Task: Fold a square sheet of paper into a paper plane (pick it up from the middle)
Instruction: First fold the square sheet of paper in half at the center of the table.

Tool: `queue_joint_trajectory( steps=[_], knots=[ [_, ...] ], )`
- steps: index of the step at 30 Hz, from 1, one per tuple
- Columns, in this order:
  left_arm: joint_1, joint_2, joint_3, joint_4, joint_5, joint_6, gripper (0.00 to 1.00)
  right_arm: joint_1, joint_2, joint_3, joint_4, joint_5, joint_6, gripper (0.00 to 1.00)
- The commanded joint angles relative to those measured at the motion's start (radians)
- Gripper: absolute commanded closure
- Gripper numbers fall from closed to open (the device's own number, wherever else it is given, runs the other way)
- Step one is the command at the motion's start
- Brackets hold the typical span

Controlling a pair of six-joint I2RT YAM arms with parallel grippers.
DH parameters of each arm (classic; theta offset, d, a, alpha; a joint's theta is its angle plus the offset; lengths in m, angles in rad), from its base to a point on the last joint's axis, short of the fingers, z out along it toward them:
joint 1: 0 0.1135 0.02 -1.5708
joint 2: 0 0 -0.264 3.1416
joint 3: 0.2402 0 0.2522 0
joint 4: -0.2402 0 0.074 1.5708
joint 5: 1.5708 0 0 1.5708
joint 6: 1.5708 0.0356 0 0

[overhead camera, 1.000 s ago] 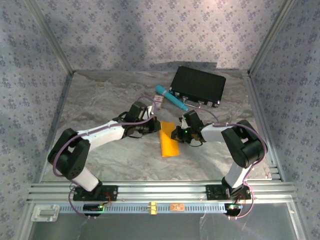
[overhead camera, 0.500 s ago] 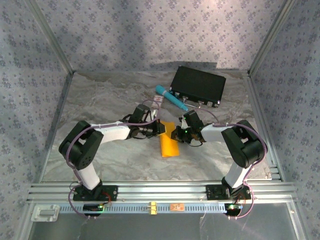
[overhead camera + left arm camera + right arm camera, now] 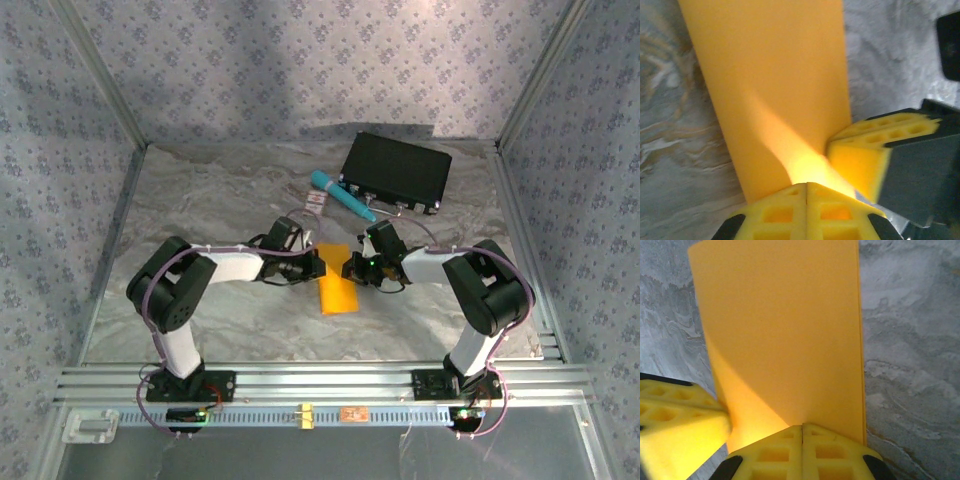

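Observation:
The square sheet of paper [image 3: 339, 291] is orange-yellow and lies on the marble table folded into a long narrow rectangle, with no pointed paper plane shape. Both grippers meet over its far end. My left gripper [image 3: 322, 263] is shut, and in the left wrist view its tips [image 3: 807, 187] sit at the paper's [image 3: 775, 85] end. My right gripper [image 3: 351, 268] is shut too, its tips [image 3: 803, 428] resting on the paper [image 3: 785, 335] close beside the left fingers [image 3: 680, 415]. In the left wrist view a right finger [image 3: 860, 160] touches the sheet's edge.
A black case [image 3: 396, 172] stands at the back right. A teal pen [image 3: 342, 196] lies just in front of it, with a small white-and-red card [image 3: 315, 203] to its left. Patterned walls and metal posts enclose the table [image 3: 200, 200].
My left arm has swung its elbow right and its gripper has come down over the paper's far end, close to the right gripper. The right arm has stayed put.

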Motion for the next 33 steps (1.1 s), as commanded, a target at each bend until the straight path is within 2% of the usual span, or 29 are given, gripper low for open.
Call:
queue_joint_trajectory(
  steps=[1, 8, 21, 25, 33],
  knots=[
    [0.006, 0.017, -0.025, -0.040, -0.024, 0.066, 1.00, 0.007, 0.033, -0.020, -0.114, 0.074, -0.005, 1.00],
    [0.008, 0.031, -0.028, -0.080, -0.063, 0.106, 1.00, 0.010, 0.028, -0.023, -0.114, 0.077, -0.003, 1.00],
    [-0.001, -0.093, -0.046, 0.067, 0.047, -0.150, 1.00, 0.010, 0.017, -0.027, -0.107, 0.077, 0.008, 1.00],
    [-0.013, -0.067, -0.036, 0.062, 0.076, -0.171, 1.00, 0.010, 0.019, -0.028, -0.106, 0.079, 0.008, 1.00],
    [-0.017, -0.012, -0.078, 0.070, 0.061, -0.153, 1.00, 0.010, 0.019, -0.033, -0.103, 0.079, 0.007, 1.00]
  ],
)
